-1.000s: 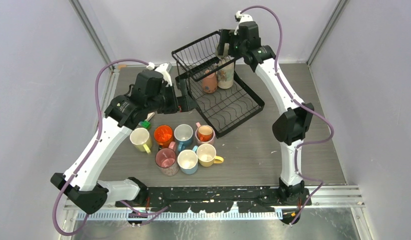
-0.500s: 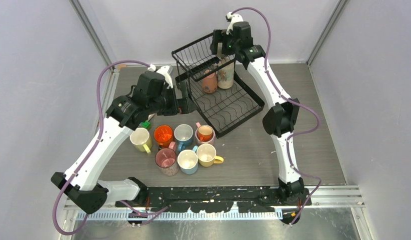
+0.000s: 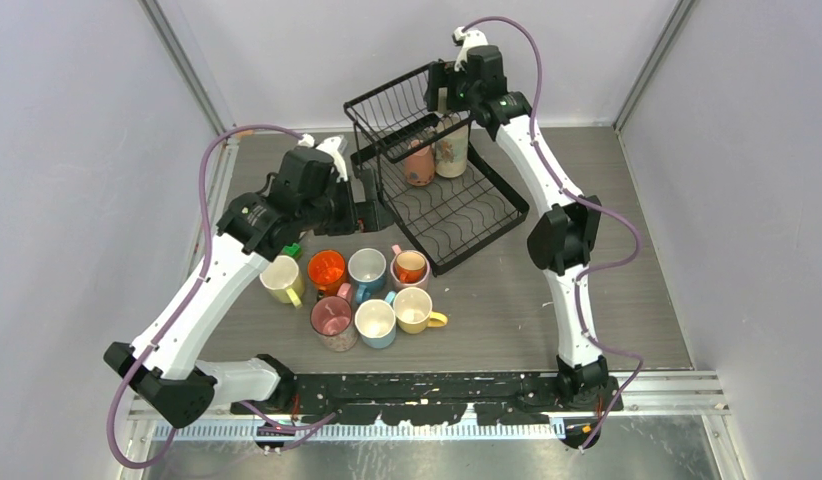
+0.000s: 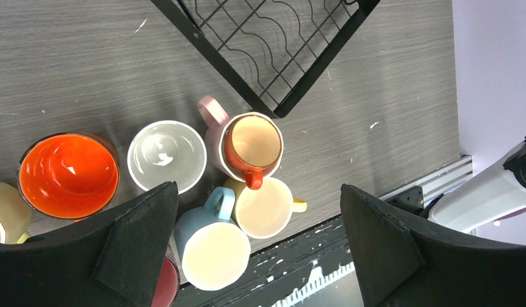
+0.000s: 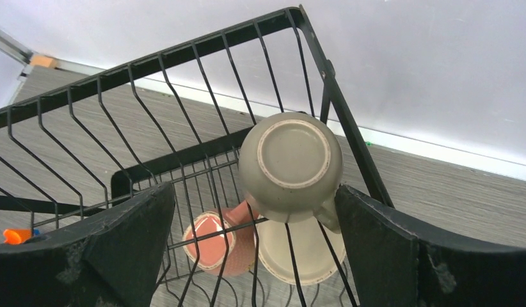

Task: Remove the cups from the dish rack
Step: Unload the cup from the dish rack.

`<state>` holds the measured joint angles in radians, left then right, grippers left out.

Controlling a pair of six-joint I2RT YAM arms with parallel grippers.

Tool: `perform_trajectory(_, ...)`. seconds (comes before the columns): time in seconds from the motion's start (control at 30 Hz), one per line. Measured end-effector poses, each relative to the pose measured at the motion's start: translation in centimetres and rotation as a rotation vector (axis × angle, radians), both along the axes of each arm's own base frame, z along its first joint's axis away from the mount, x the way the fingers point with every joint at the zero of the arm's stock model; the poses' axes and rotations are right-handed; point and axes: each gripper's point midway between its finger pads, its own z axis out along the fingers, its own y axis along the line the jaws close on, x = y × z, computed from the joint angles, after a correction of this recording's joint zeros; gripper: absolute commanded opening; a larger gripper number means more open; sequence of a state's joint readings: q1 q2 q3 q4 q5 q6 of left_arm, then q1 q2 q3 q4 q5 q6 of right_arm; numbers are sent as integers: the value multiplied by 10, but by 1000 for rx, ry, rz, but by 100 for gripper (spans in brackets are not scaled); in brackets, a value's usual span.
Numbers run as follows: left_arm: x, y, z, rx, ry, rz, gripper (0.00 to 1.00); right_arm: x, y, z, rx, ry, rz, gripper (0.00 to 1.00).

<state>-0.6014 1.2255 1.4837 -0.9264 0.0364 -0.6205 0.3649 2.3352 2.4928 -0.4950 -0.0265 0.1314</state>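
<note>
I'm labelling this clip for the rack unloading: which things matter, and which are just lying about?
Job: black wire dish rack; upturned beige glossy mug in its upper basket; salmon mug and cream mug below; cluster of unloaded glossy mugs.
Lying about: small green block.

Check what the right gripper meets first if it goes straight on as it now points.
Probably the upturned beige mug, seemingly resting in the upper basket of the dish rack: its base sits between the open jaws in the right wrist view. Depth is unclear.
</note>
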Motion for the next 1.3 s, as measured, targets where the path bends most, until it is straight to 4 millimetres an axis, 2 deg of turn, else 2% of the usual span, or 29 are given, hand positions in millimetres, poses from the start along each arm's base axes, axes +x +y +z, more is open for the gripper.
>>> perform_trajectory(0.37,-1,0,-7,6,16,0,100,-16,-18,-15,-106,65,-37,100)
perform_trajectory(0.57,-2,-1,-7,6,17,-2,100,-21,-20,-16,-127,71,-33,100)
perform_trajectory(0.73,-2,-2,-7,5,17,-5,100,-19,-20,-15,-125,76,-31,100)
perform_trajectory(0.93,-2,-1,-7,8,17,-5,100,-8,-9,-17,-91,50,8,100)
perform_trajectory(1.3,-3,-1,-8,12,19,-4,100,-8,-5,-14,-28,58,54,100)
